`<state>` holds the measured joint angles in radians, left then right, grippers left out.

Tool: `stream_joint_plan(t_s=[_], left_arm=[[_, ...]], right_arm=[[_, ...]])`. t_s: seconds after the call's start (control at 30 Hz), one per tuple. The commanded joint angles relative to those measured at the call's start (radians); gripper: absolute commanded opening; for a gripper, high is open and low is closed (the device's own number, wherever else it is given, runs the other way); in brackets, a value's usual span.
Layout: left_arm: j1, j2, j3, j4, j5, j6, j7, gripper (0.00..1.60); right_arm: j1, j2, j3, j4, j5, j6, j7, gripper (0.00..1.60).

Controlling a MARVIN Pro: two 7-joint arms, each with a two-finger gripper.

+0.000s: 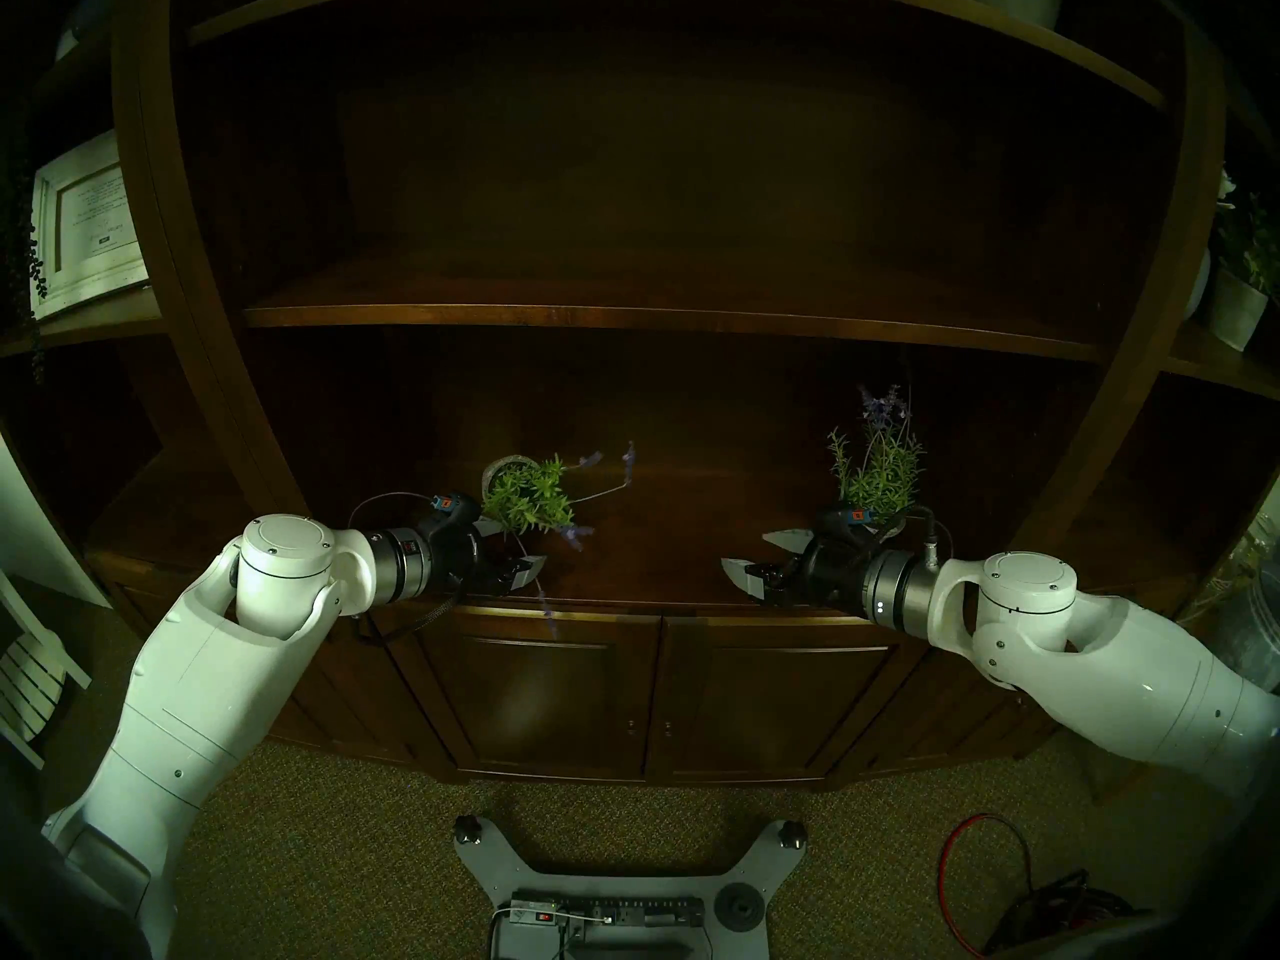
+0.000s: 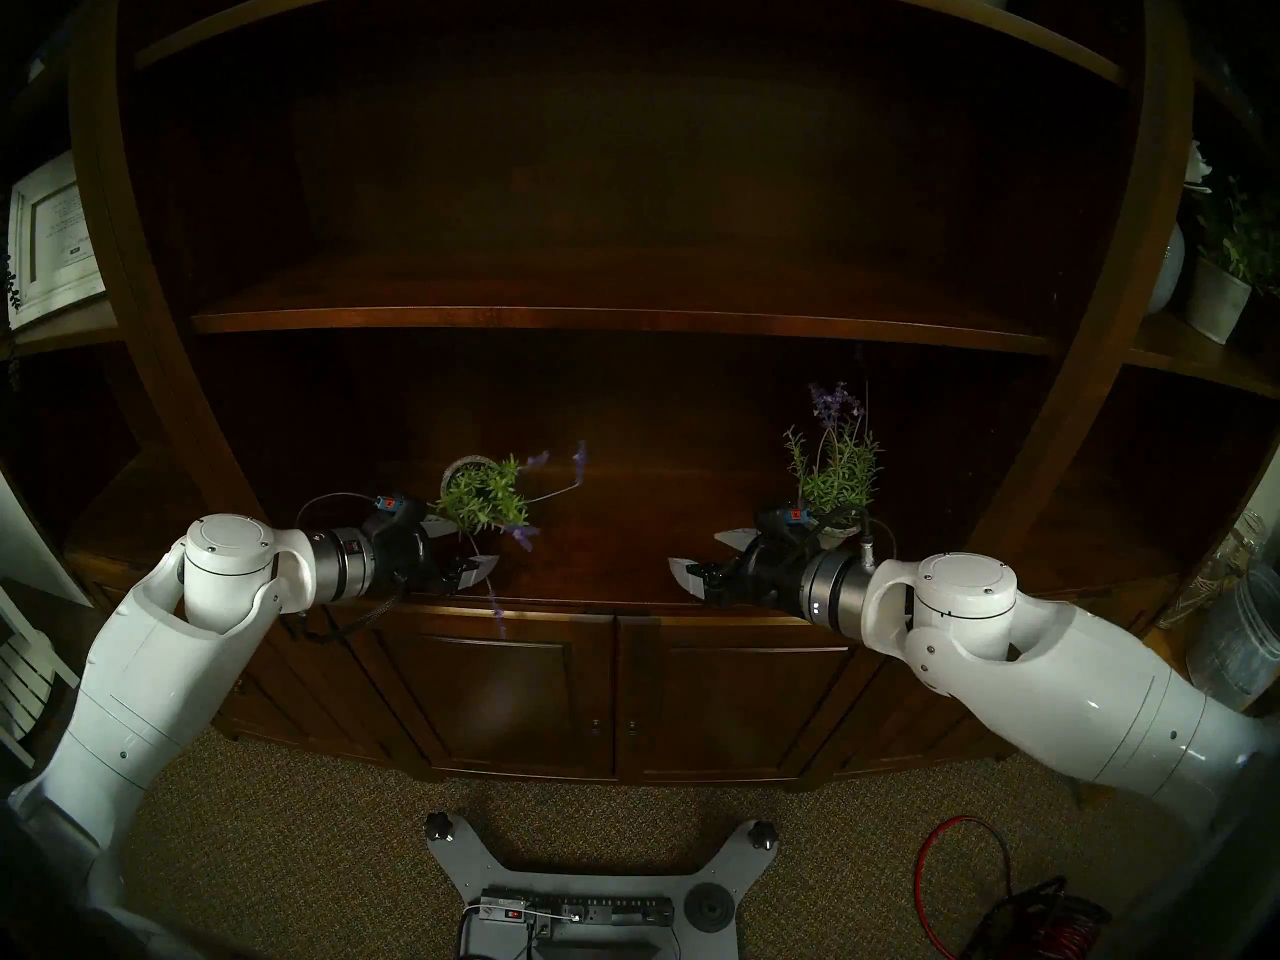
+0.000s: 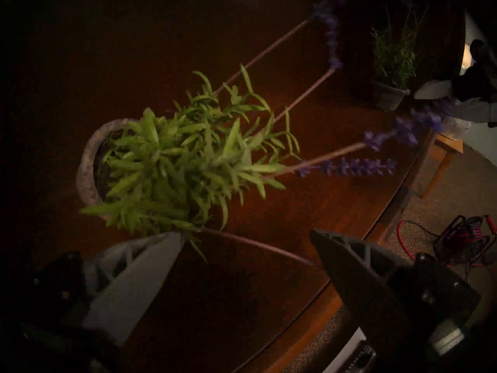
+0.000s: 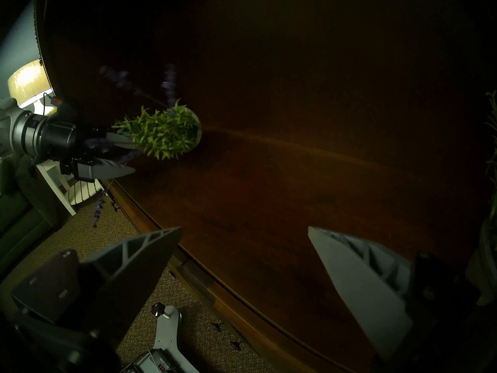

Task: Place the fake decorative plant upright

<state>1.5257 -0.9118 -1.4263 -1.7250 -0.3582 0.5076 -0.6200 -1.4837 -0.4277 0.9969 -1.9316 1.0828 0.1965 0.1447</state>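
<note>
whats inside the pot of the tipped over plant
Inside the tipped plant's grey pot, dark filling shows just behind the rim, with green leaves spilling out of the mouth. The leaves cover most of the opening, so where the stems root cannot be seen.

Fallen plant [image 3: 172,162] lies on its side on wooden counter [image 3: 309,216], pot rim [image 3: 88,159] facing camera, purple flower stems [image 3: 349,166] reaching toward counter front edge. Left gripper [image 3: 246,246] spread wide, one fingertip [image 3: 172,240] touching lowest leaves. Second plant [image 3: 390,65] upright farther along counter.
</note>
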Motion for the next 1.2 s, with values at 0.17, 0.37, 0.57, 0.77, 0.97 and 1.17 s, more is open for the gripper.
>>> stream_joint_plan(t_s=[0.17,0.37,0.57,0.77,0.97,1.17], left_arm=[[-0.145,-0.062,0.047,-0.023,-0.014,0.026,-0.032,1.60],[-0.161,-0.054,0.034,-0.045,-0.032,0.046,-0.051,1.60],[-0.158,-0.035,0.000,-0.034,-0.038,0.063,-0.057,1.60],[-0.143,-0.019,-0.018,-0.023,-0.036,0.061,-0.067,1.60],[-0.130,-0.014,-0.015,-0.021,-0.025,0.055,-0.065,1.60],[-0.130,-0.016,-0.002,-0.013,-0.019,0.052,-0.063,1.60]], right_arm=[[0.021,0.000,0.022,-0.012,0.002,-0.013,-0.002,1.60],[0.021,0.000,0.022,-0.012,0.002,-0.013,-0.002,1.60],[0.020,0.000,0.022,-0.012,0.002,-0.014,-0.002,1.60],[0.019,0.000,0.023,-0.013,0.002,-0.016,-0.003,1.60],[0.019,0.000,0.023,-0.013,0.002,-0.017,-0.003,1.60],[0.019,0.000,0.023,-0.013,0.003,-0.017,-0.004,1.60]])
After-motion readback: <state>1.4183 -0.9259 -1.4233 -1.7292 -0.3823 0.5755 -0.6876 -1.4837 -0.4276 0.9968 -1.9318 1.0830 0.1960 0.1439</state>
